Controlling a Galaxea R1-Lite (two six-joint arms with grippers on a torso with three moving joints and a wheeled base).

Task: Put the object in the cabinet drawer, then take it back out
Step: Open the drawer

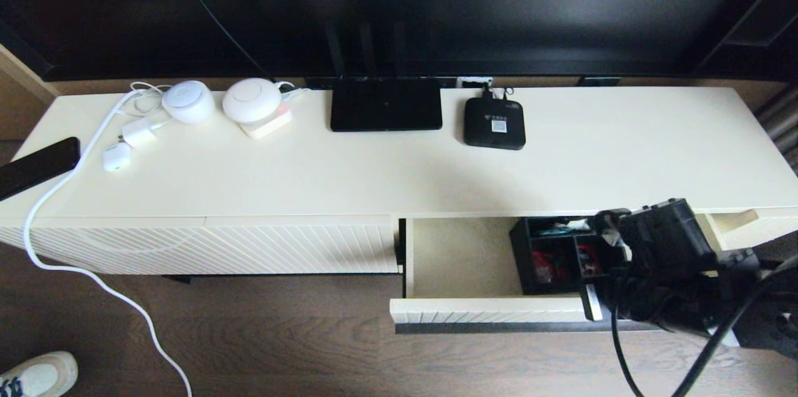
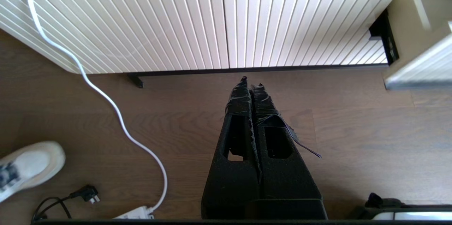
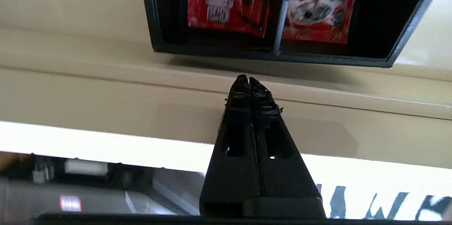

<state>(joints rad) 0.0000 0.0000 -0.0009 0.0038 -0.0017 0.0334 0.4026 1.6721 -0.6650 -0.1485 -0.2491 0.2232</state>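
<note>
I see the black organizer box (image 1: 556, 253) sitting inside the open cabinet drawer (image 1: 461, 260), toward its right side, red packets (image 3: 229, 0) showing in its compartments. My right gripper (image 3: 248, 81) reaches inside the drawer at its front panel just short of the box, jaws pressed together and empty. My left gripper (image 2: 250, 83) hangs low over the wooden floor (image 2: 353, 140) before the ribbed cabinet front (image 2: 176, 23), jaws together too.

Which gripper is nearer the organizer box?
Right. The right gripper is inside the open drawer at its front panel beside the organizer box; the left gripper is over the floor.
</note>
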